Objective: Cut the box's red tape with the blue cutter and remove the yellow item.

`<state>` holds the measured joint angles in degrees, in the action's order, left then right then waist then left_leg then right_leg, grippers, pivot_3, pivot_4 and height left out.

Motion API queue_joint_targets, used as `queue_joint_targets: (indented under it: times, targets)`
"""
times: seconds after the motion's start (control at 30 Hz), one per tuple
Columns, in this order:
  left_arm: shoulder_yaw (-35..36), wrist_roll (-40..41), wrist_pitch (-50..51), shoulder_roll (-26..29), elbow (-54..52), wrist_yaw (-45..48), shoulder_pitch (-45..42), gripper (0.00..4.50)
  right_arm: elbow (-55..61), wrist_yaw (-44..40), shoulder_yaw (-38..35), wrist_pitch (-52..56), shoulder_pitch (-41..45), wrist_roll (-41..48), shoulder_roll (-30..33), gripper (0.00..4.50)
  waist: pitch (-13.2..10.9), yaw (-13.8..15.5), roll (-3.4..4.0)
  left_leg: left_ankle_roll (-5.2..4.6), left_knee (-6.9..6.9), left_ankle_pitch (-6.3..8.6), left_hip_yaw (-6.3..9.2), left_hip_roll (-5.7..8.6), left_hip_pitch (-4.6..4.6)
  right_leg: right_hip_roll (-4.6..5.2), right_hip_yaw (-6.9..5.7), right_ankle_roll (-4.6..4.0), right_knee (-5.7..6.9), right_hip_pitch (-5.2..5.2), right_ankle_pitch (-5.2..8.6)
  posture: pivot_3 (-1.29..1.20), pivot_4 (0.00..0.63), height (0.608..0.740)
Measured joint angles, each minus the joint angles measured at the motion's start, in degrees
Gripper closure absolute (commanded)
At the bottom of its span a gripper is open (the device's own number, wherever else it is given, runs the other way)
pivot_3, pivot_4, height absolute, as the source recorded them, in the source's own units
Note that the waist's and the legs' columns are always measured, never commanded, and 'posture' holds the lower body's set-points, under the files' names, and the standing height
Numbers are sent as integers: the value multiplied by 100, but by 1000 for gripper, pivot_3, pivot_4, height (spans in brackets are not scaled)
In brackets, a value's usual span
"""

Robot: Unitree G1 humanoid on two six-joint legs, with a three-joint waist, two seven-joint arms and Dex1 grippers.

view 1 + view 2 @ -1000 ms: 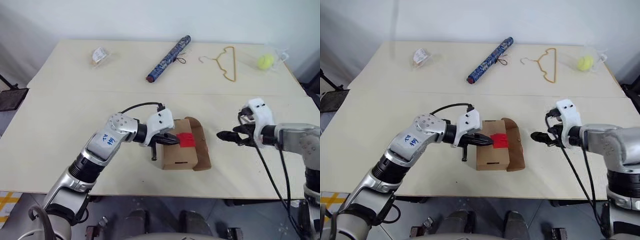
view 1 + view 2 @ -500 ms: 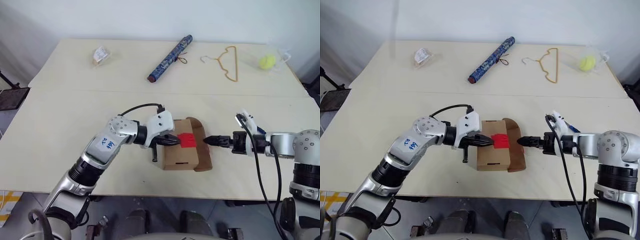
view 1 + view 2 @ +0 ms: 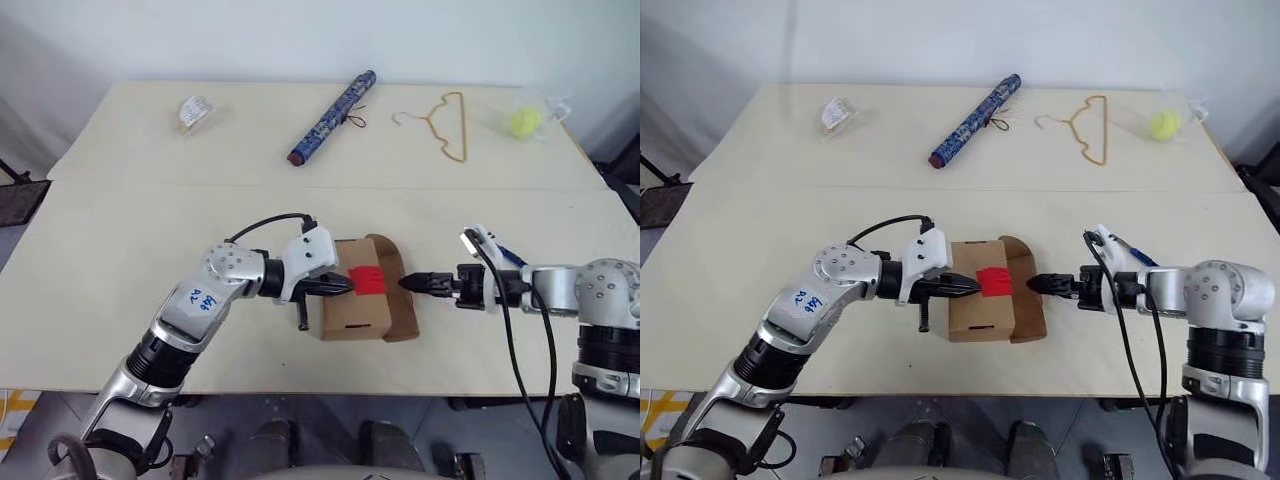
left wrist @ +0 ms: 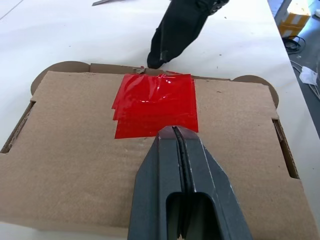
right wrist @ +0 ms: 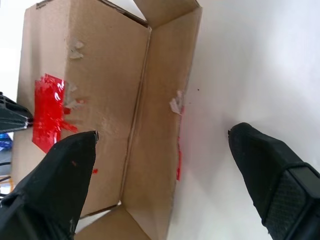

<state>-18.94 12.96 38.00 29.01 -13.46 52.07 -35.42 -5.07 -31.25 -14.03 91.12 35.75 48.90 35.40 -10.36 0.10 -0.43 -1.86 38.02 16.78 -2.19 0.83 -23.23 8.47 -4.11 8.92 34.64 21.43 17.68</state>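
Brown cardboard box [image 3: 358,300] w/ red tape square [image 3: 367,279] sits mid-table. L gripper [image 3: 349,286] fingers pressed together at tape's left edge. R gripper [image 3: 408,283] fingers spread wide at box's right flap.

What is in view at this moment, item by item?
table: one, pale cream, under everything.
box: one, brown cardboard, near middle of the table, one flap folded out toward the right gripper.
red tape: one patch, bright red, on the box's top.
umbrella: one, blue patterned, far side, lying aslant.
wire hanger: one, tan, far side, right of the umbrella.
ball: one, yellow-green, far right corner, in clear wrapping.
small packet: one, clear with pale contents, far left.
left gripper: black, shut, tip at the tape's edge.
right gripper: black, open, at the box's flap side.
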Motion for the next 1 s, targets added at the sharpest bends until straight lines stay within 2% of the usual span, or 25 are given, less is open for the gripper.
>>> queue_joint_targets:
  times: [0.03,0.13,0.2,0.9,1.0]
  targets:
    - [1,4,13,17,-20,0,2,4500,-14,-44,36,-14,14,-16,-8,44,0,-16,0,0,0,0,0,0,1,0,0,0,1,0,0,0,150,740]
    - [20,8,58,38,-60,-5,22,4500,-91,-156,200,-115,69,-109,-19,584,1,-34,-1,2,-1,1,0,-3,4,-2,0,0,4,0,0,0,150,740]
    - [31,12,86,42,-103,-8,41,4500,-204,-209,271,-144,116,-190,-55,1175,1,-35,-1,3,-1,2,0,-4,4,-3,0,0,6,1,0,0,150,740]
    - [45,20,9,84,-29,10,70,4500,-686,-963,1034,-817,475,-746,-385,1175,16,-194,-12,32,1,4,-11,-43,34,-24,7,-30,21,0,2,0,150,740]
    - [45,23,-11,84,-11,19,70,4500,-715,-1154,1270,-882,536,-832,-383,1819,17,-192,-12,47,0,12,-13,-57,43,-20,10,-44,21,0,9,0,150,740]
